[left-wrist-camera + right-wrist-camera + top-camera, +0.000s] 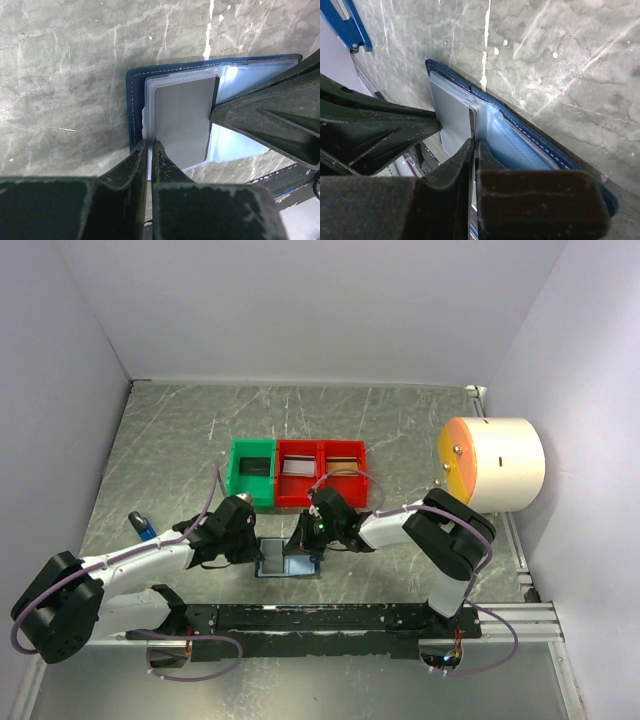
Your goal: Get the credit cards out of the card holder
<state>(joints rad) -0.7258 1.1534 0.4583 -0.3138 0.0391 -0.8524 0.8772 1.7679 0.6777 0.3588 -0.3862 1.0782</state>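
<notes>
The card holder [275, 562] lies open on the table between both grippers, navy outside with clear blue-grey pockets. In the left wrist view my left gripper [150, 145] is shut on the near edge of a clear pocket of the card holder [134, 100]. A silvery grey credit card [182, 117] sits in that pocket. My right gripper [475, 142] is shut on that card's edge [451, 112], beside the holder's fold [520, 135]. From above the left gripper [252, 540] and right gripper [303, 537] meet over the holder.
A green bin [234, 482] holds a dark card [256, 466]. A red double bin [321, 498] behind the holder holds a silvery card [295, 467] and a tan-brown card [343, 462]. A bright-blue tag [142, 527] lies at left. A white drum with an orange face [490, 462] stands at right.
</notes>
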